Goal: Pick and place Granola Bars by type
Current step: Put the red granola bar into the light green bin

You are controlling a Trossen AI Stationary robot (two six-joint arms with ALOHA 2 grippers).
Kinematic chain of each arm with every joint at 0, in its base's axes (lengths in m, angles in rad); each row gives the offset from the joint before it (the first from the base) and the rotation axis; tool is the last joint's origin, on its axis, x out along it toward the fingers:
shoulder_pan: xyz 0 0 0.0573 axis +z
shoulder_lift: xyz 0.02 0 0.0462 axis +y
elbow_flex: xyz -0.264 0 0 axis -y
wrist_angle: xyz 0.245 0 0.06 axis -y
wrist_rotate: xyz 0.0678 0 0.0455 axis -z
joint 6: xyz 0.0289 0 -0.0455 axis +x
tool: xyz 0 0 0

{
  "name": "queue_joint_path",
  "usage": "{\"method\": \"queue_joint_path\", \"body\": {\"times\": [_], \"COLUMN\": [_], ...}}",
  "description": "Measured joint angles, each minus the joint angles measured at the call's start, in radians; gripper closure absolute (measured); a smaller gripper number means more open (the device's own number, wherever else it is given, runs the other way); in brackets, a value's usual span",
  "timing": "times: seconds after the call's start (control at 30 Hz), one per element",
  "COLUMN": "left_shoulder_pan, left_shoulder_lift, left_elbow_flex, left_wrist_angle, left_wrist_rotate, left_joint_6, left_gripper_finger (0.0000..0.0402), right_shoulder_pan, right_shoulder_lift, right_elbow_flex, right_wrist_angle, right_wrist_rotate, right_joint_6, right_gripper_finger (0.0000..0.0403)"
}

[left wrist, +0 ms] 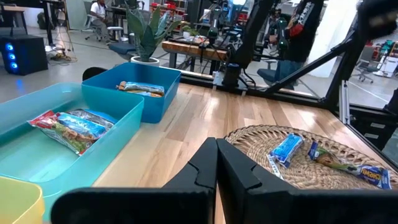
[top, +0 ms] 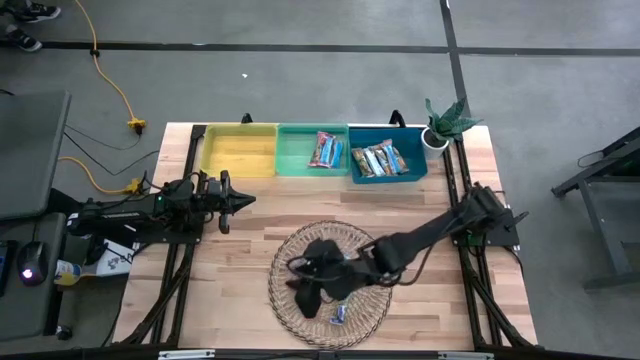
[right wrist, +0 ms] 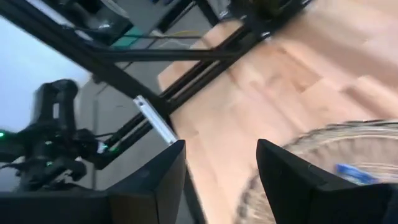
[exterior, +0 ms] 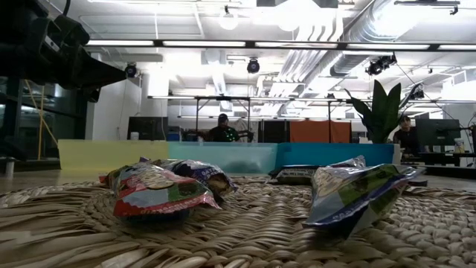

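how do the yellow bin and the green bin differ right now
The yellow bin shows no bars inside in the high view; the green bin holds granola bars in red and blue wrappers. The yellow bin sits at the row's left end, near the left arm; the green bin sits in the middle, against the blue bin. Both are open rectangular bins along the table's far edge.
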Motion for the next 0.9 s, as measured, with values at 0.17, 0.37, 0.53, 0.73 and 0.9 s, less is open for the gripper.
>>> {"method": "queue_joint_path", "body": {"times": [0.17,0.37,0.53,0.73,0.9], "left_shoulder_pan": [0.000,0.000,0.000,0.000,0.000], "left_shoulder_lift": [0.000,0.000,0.000,0.000,0.000], "left_elbow_flex": [0.000,0.000,0.000,0.000,0.000], "left_wrist_angle": [0.000,0.000,0.000,0.000,0.000], "left_wrist_rotate": [0.000,0.000,0.000,0.000,0.000], "left_joint_6": [0.000,0.000,0.000,0.000,0.000], "left_gripper_finger": [0.0401,0.0401,0.0401,0.0401,0.0401], "right_shoulder_pan": [-0.010,-0.011,0.002,0.009,-0.041], "right_shoulder_lift": [0.085,0.119,0.119,0.164,0.242], "right_elbow_flex": [-0.001,0.023,0.126,0.224,0.232], "right_wrist_angle": [0.246,0.442,0.405,0.290,0.363], "right_wrist_rotate": [-0.066,-0.062,-0.026,0.084,0.069], "right_joint_6": [-0.084,-0.258,-0.435,-0.554,-0.557], "right_gripper_finger": [0.0221,0.0221,0.0221,0.0221,0.0221]}}
